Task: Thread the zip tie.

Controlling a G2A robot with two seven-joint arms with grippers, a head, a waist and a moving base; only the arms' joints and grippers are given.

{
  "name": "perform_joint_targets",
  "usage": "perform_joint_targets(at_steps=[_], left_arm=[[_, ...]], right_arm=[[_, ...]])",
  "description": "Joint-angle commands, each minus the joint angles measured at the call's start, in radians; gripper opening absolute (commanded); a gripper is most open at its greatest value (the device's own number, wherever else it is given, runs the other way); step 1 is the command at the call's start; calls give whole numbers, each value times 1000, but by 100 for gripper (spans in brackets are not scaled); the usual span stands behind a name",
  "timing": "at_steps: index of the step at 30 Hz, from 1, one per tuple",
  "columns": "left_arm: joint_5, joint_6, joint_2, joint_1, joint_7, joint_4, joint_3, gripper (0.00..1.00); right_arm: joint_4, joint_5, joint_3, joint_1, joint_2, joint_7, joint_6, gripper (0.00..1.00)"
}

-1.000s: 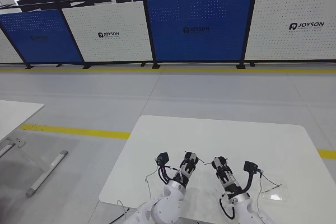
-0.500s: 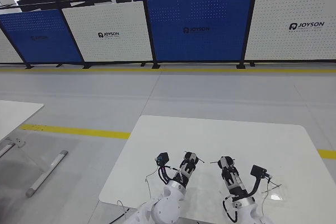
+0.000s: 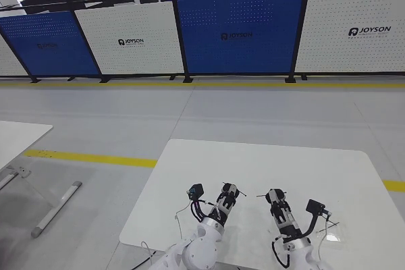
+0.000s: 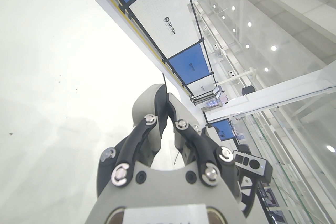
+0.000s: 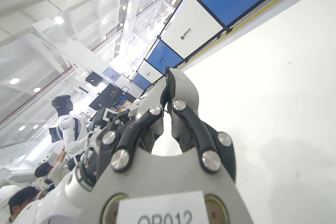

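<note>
Grey polished floor crossed by a yellow line (image 3: pixel 88 159) lay beyond the white, matt table (image 3: pixel 256 162) with its rounded corners. A fence of blue and white perforated panels (image 3: pixel 239 34), each printed with a small dark logo, closed the far side of the hall.

From the top view, the left gripper (image 3: pixel 232 190) sat by the table's near edge, left of centre. Its fingers were pressed together on the zip tie (image 3: pixel 241 194), a thin black strip whose short end poked out to the right. Apart to its right, the right gripper (image 3: pixel 271 196) was likewise clamped, with a thin dark strip (image 3: pixel 260 196) pointing left out of its tip. Whether that belonged to the same tie could not be told. Farther right a clear plastic bag (image 3: pixel 331 237) lay flat, with loose black ties (image 3: pixel 329 223) just beside it.

From the left wrist view, smooth grey finger shells with black ribbed pads (image 4: pixel 160 104) met tightly. The flat black tie stood straight out beyond their tips, above the table.

From the right wrist view, the same grey shells, black links and bright metal pins (image 5: pixel 211 160) showed. The pads were squeezed together, with a small dark nub at the tip. A white printed label (image 5: pixel 162 209) sat on the gripper's base.
</note>
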Motion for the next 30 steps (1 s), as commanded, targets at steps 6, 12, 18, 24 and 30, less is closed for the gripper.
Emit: perform_joint_targets(at_steps=[6, 12, 18, 24, 30], left_arm=[[19, 47, -8, -7, 2, -9, 1, 0], [15, 44, -8, -8, -18, -9, -2, 0], [26, 30, -8, -4, -24, -8, -2, 0], [115, -74, 0, 23, -49, -2, -5, 0], [151, -125, 6, 46, -64, -14, -15, 0]], right_arm=[[86, -94, -12, -10, -6, -90, -103, 0], [93, -108, -22, -7, -9, -111, -103, 0], [93, -108, -22, -7, -9, -111, -103, 0], [93, -108, -22, -7, -9, -111, -103, 0], [93, -108, -22, -7, -9, -111, -103, 0]])
